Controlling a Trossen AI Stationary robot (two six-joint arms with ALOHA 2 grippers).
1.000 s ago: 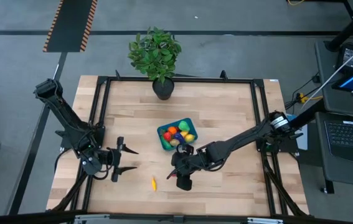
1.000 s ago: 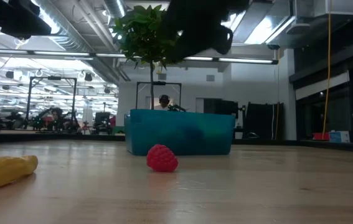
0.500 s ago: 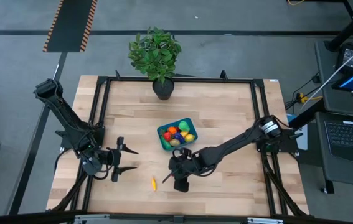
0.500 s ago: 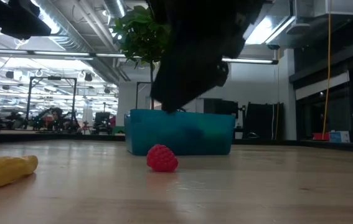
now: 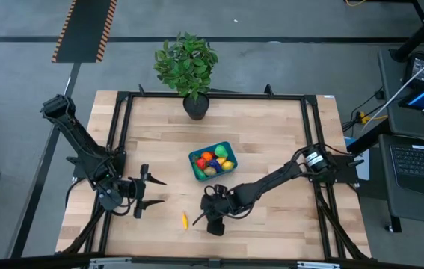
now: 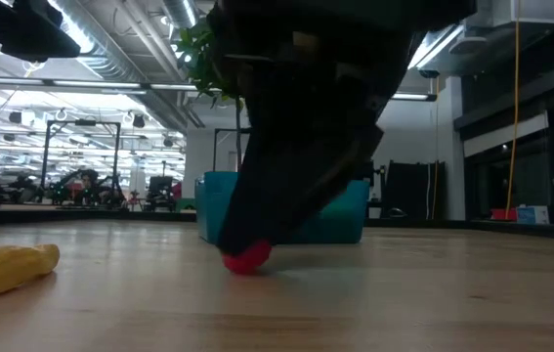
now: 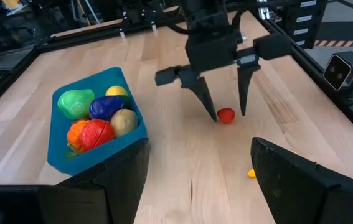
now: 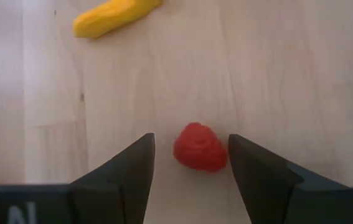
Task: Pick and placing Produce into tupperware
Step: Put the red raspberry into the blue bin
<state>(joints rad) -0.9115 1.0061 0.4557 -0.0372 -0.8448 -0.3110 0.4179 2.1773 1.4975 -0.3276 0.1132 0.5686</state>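
While the red berry (image 8: 200,147) lies on the table, right hand (image 7: 228,114) spread astride it, fingers not touching.

Even, bright overhead light fills the high view, with only faint shadows on the surface (image 5: 271,142). In the low view, ceiling strip lights (image 6: 96,44) glare and the right tool (image 6: 296,147) looms as a dark, perhaps backlit, blurred mass. Both wrist views are soft, their near fingers out of focus.

The wooden table (image 5: 271,142) carries tupperware (image 5: 195,158), raspberry (image 7: 226,115), banana (image 5: 184,220), plant pot (image 5: 196,108).
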